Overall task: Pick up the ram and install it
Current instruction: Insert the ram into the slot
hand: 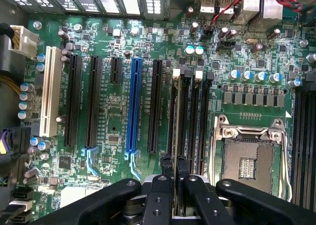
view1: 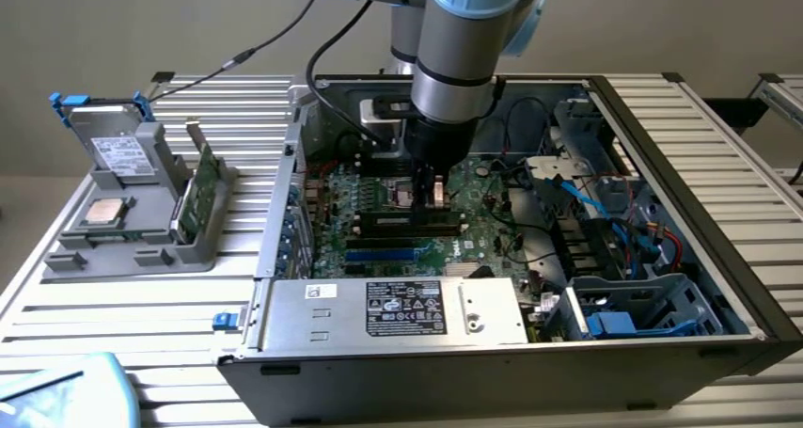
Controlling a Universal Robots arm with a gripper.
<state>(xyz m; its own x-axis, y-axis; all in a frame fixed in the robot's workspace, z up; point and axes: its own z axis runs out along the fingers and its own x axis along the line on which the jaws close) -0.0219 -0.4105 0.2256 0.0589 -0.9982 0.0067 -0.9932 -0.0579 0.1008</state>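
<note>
My gripper (view1: pixel 431 195) reaches down inside the open computer case (view1: pixel 702 287), just above the motherboard (view1: pixel 376 202). In the wrist view its two black fingers (hand: pixel 163 185) stand close together over the long black memory slots (hand: pixel 197 121) beside the processor socket (hand: pixel 247 156). A thin dark strip, the ram (hand: pixel 174 153) seen edge-on, lies between them in line with a slot. It is hard to tell apart from the slot under it. The gripper (hand: pixel 174 173) is shut on it.
A grey holder (view1: pixel 126 249) on the exterior view's left carries a green circuit card (view1: pixel 198 188), a processor (view1: pixel 103 212) and a drive (view1: pixel 119 150). The power supply (view1: pixel 389 310), cables (view1: pixel 590 202) and drive cage (view1: pixel 627 306) crowd the case. Expansion slots (hand: pixel 133 106) lie beside the memory slots.
</note>
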